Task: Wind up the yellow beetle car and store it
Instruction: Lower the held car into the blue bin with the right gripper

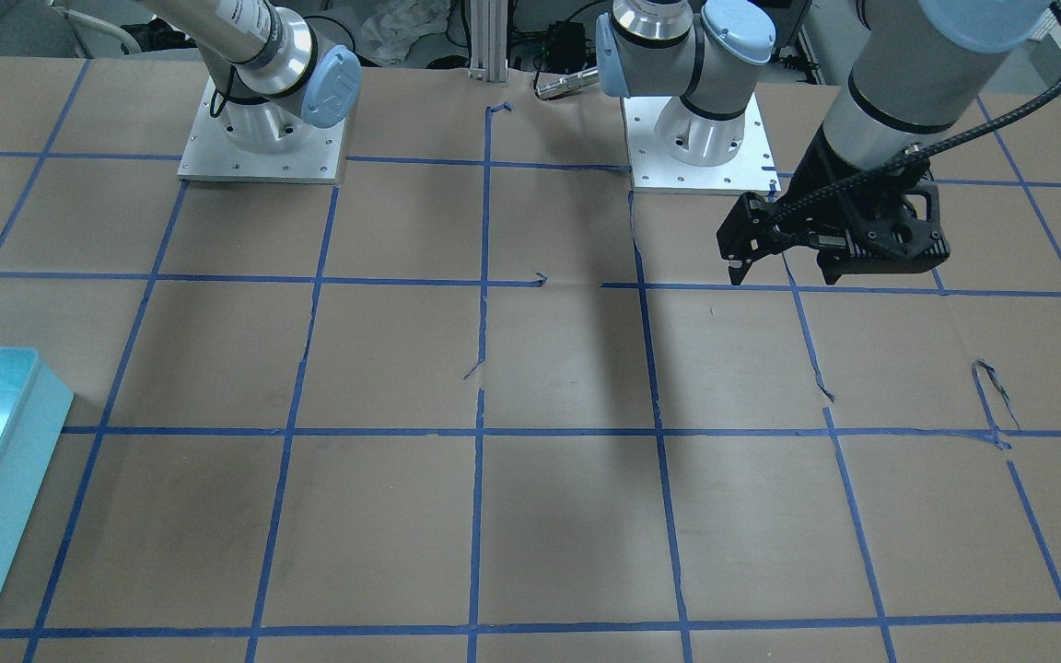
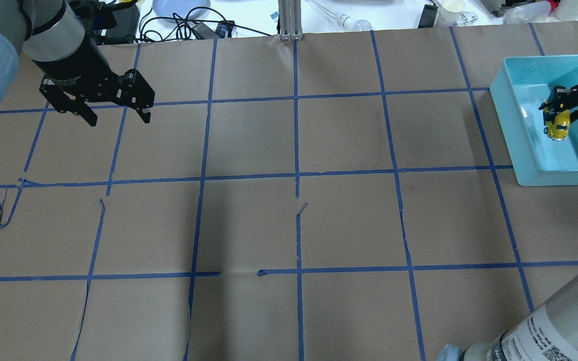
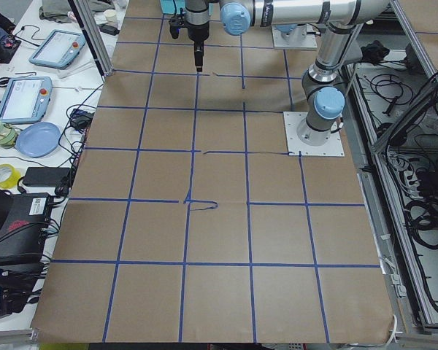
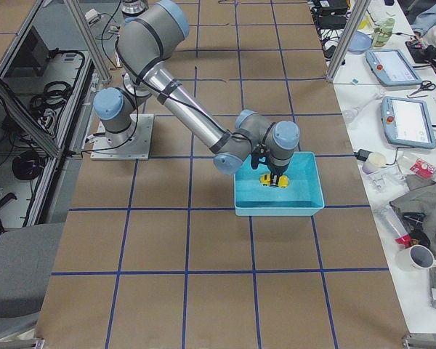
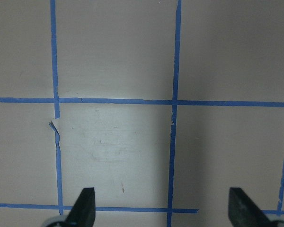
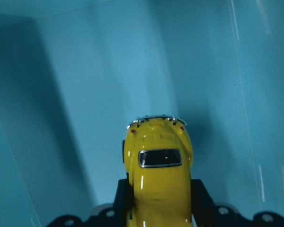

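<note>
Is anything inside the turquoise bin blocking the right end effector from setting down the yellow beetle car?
Nothing visible. The right end effector grips the glossy yellow beetle toy car inside the turquoise plastic bin, and only bare bin floor shows around it.

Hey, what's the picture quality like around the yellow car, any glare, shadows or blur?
Right wrist view: the yellow beetle car is sharp, with thin white highlights; the teal bin has pale glare streaks on the right, deep shadow on the left. Overhead view: the car is tiny but recognisable. Front-facing view: a broad soft shadow crosses the table in the middle.
</note>
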